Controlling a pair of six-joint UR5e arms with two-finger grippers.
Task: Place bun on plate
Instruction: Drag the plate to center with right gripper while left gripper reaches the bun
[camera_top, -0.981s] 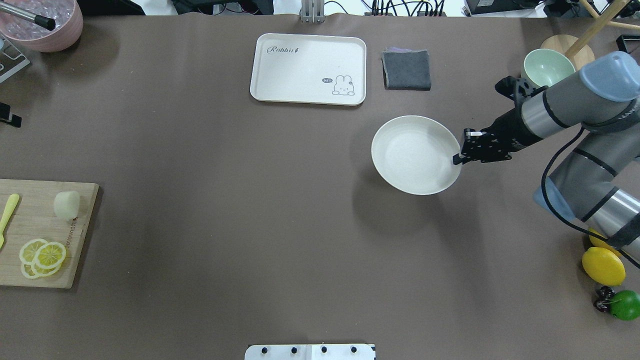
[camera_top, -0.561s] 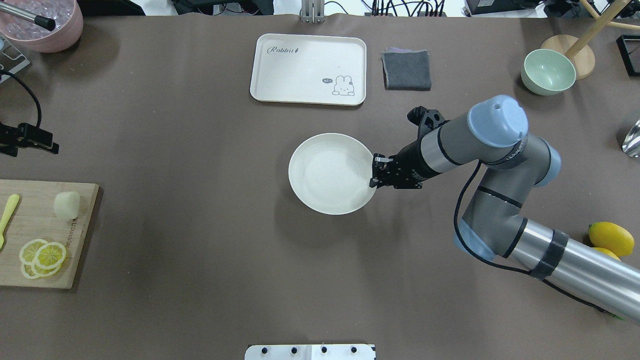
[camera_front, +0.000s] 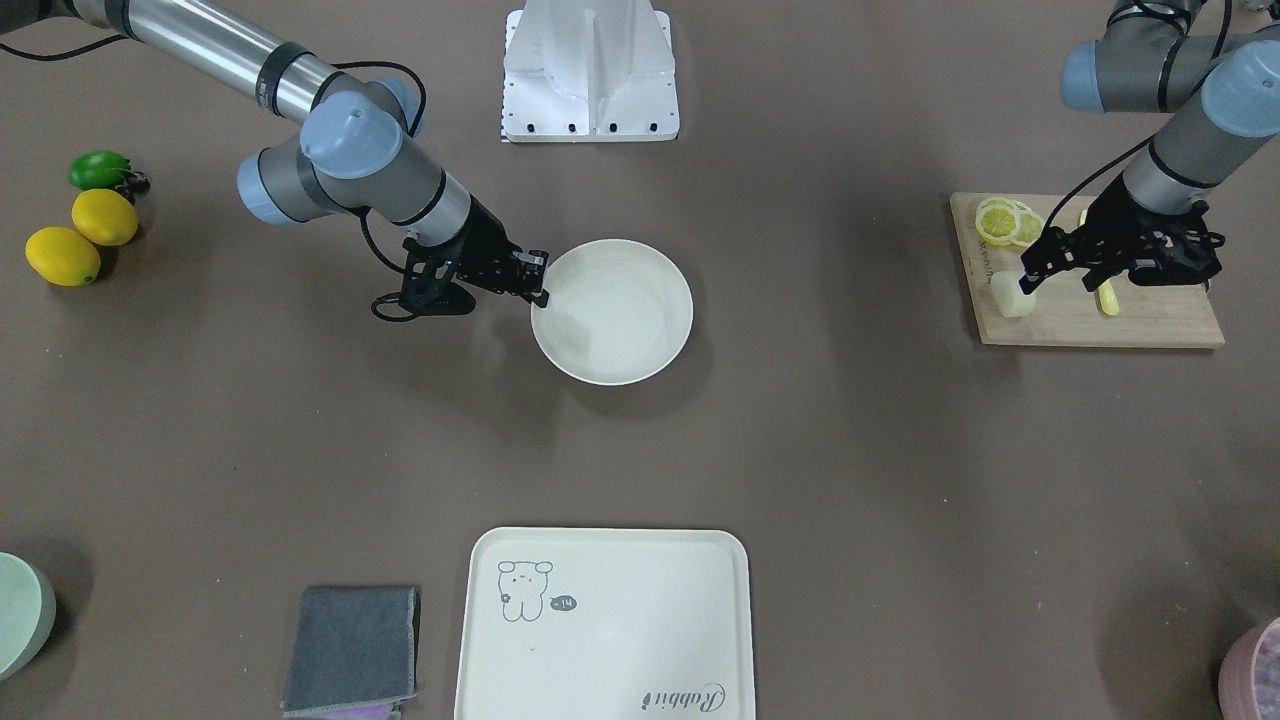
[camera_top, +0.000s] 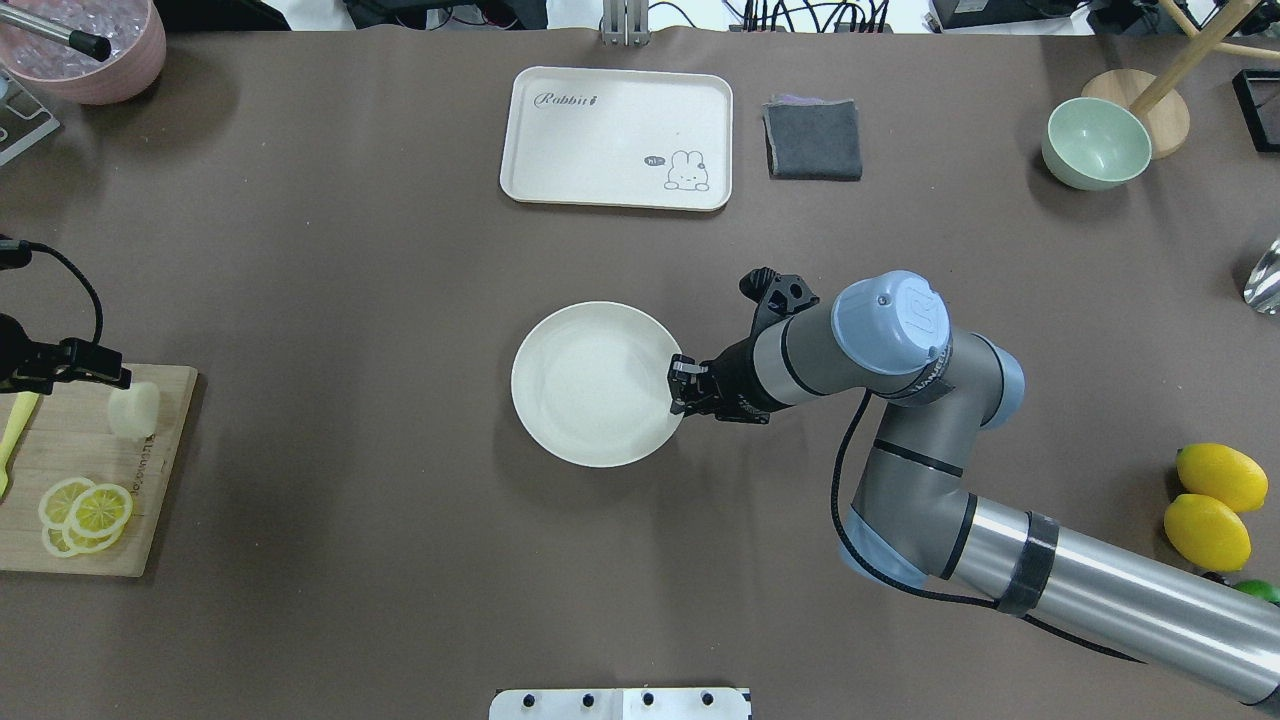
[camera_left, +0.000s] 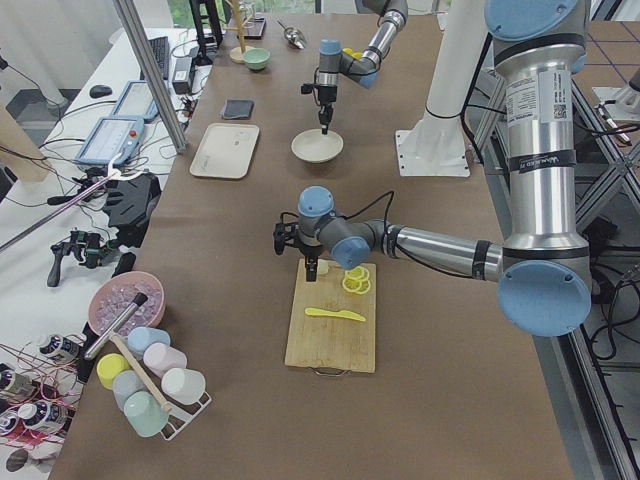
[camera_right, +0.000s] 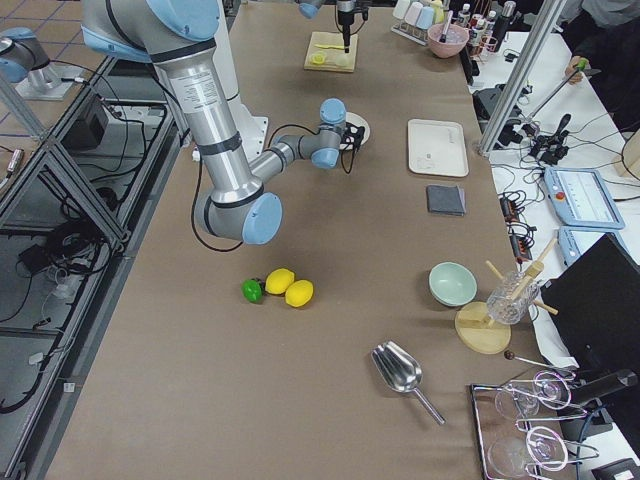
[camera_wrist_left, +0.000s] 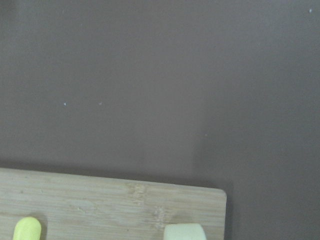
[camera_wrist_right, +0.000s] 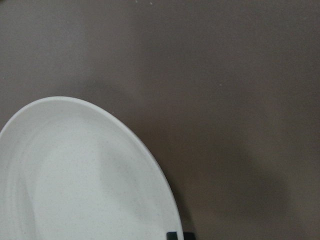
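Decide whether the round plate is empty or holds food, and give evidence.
Empty. The plate is bare white inside; the bun lies on the wooden board.

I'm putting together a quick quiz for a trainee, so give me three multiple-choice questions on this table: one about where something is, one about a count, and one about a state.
1. Where is the bun?
A. on the plate
B. beside the lemons
C. on the board

2. How many whole lemons are there?
A. one
B. two
C. four

3. The plate is:
A. empty
B. holding the bun
C. upside down

Answers:
1 C: the bun sits at the board's corner, far from the plate.
2 B: two lemons lie side by side next to the green fruit.
3 A: the plate is right way up with only bare surface inside.
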